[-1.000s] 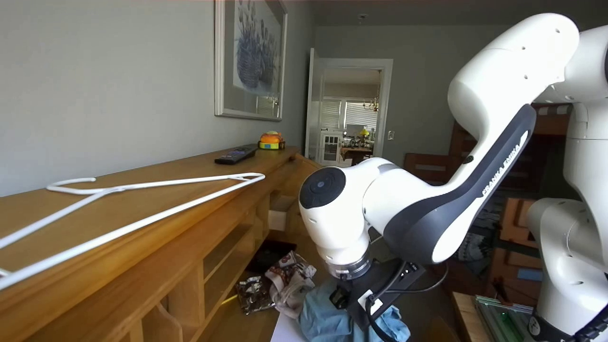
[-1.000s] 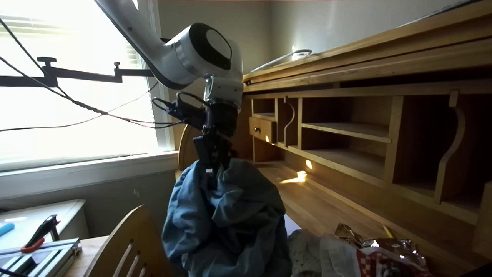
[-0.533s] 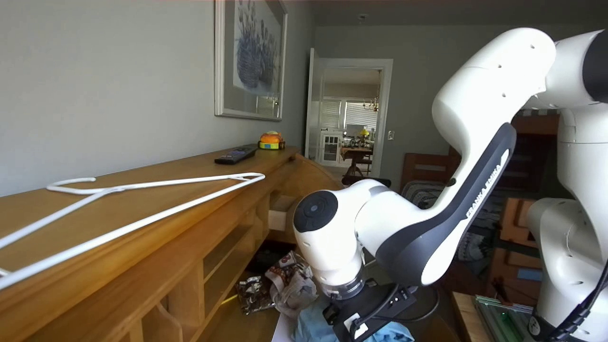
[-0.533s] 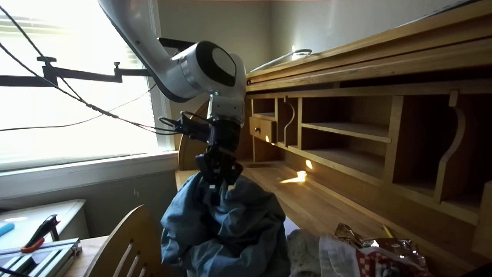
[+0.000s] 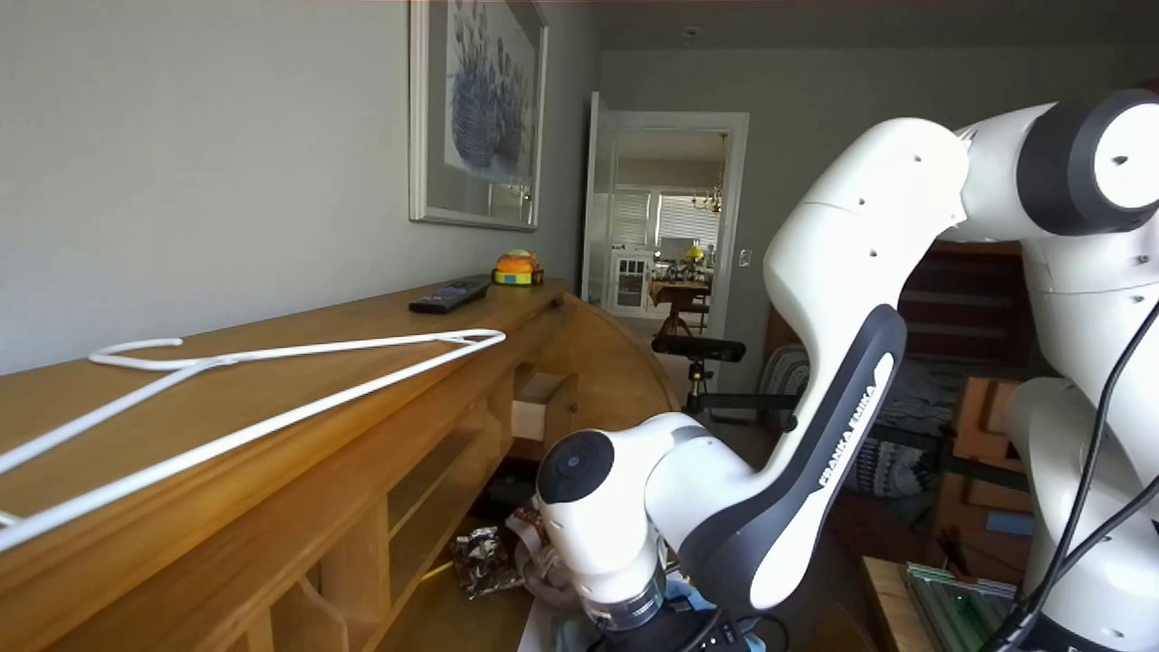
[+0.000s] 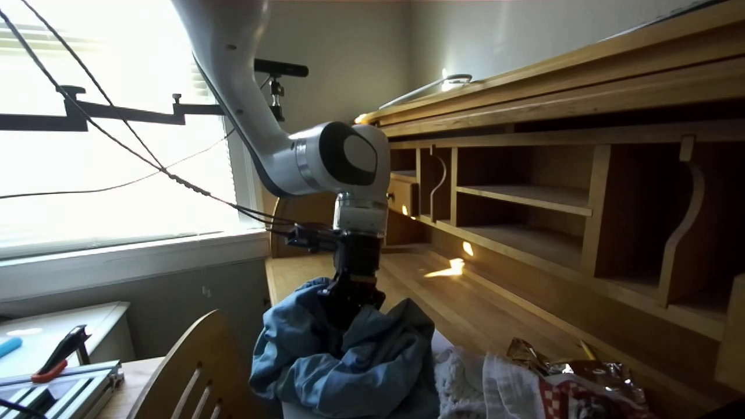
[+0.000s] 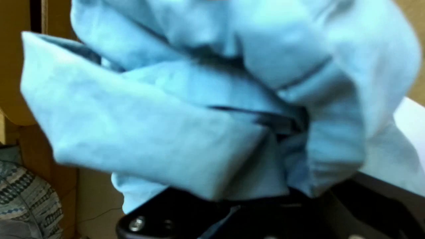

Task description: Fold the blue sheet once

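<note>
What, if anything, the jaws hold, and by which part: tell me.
Cannot be told: the jaws sit among folds of the blue sheet, tips hidden.

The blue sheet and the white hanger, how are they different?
The sheet is blue; the hanger is white. The sheet is crumpled; the hanger is a thin, open frame. The hand is among the sheet's folds; the hanger lies on the desk. Each is one plain colour.

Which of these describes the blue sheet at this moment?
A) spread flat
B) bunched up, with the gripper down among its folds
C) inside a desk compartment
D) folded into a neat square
B, because in an exterior view the gripper sits down among rumpled folds of the blue sheet.
</note>
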Controlling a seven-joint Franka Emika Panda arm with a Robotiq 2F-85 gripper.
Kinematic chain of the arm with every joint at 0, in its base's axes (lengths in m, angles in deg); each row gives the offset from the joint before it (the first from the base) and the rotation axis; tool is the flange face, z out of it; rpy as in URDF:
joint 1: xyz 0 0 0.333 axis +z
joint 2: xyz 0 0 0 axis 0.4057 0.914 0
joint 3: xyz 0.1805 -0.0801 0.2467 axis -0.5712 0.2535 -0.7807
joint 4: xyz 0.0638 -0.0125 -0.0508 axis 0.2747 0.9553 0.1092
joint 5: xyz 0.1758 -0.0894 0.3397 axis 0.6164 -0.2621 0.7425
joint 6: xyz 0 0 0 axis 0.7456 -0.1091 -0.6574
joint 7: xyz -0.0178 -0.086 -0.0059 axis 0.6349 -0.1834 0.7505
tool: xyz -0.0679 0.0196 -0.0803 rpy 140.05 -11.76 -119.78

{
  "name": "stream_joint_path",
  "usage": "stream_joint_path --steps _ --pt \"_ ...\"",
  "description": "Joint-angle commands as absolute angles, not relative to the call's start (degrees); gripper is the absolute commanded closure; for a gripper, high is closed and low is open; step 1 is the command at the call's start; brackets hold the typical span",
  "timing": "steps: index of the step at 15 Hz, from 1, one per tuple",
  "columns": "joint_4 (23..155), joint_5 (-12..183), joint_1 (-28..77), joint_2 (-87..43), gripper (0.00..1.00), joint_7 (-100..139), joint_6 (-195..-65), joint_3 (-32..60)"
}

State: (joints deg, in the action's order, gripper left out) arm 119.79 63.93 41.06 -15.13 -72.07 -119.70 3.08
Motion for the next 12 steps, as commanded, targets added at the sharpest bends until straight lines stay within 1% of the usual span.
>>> stream_joint_path --steps 1,5,6,7,8,11,12 --pt "118.2 68.4 40.8 -10.7 0.99 -70.8 -123.1 3.9" --pt "117.2 68.9 41.3 -9.7 0.99 -69.5 -123.5 4.4" --pt "117.2 68.7 41.4 -9.9 0.7 -69.2 -123.4 4.4" --pt "117.2 67.0 41.9 -10.4 0.68 -69.2 -123.6 4.8" --pt "117.1 66.5 42.2 -10.6 0.63 -69.1 -123.5 5.0" --pt "118.3 66.0 41.6 -14.2 0.44 -65.1 -126.3 4.9" --pt "118.4 65.7 41.6 -15.0 0.36 -64.0 -127.2 5.1"
